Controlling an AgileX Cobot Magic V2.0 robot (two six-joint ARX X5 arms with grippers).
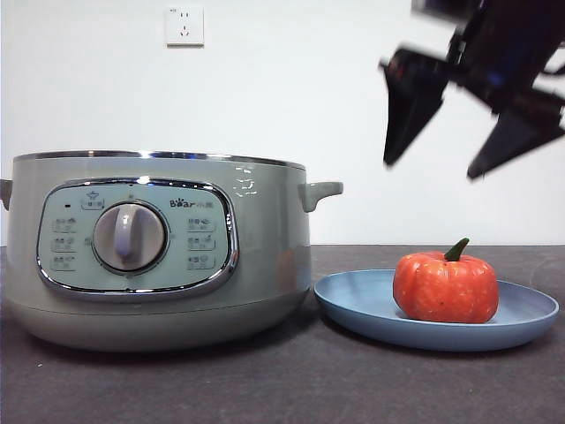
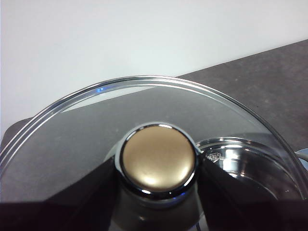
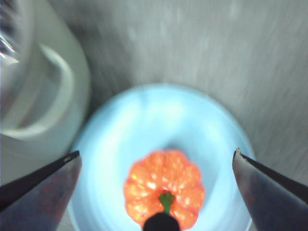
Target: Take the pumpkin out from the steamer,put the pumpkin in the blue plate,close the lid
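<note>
The orange pumpkin [image 1: 446,287] [image 3: 163,185] sits upright in the blue plate [image 1: 353,305] [image 3: 159,115], just right of the grey-green steamer [image 1: 159,256] [image 3: 43,96], which stands with no lid on it. My right gripper [image 1: 431,170] [image 3: 156,153] hangs open well above the plate and holds nothing. In the left wrist view my left gripper [image 2: 160,169] is shut on the knob [image 2: 160,159] of the glass lid [image 2: 144,101], a jaw on each side. The lid is out of the front view. Through the glass a shiny pot rim [image 2: 250,163] shows below.
The dark table [image 1: 291,389] runs in front of the steamer and plate. A white wall with a socket [image 1: 184,25] stands behind. The steamer's side handle [image 1: 320,190] reaches toward the plate.
</note>
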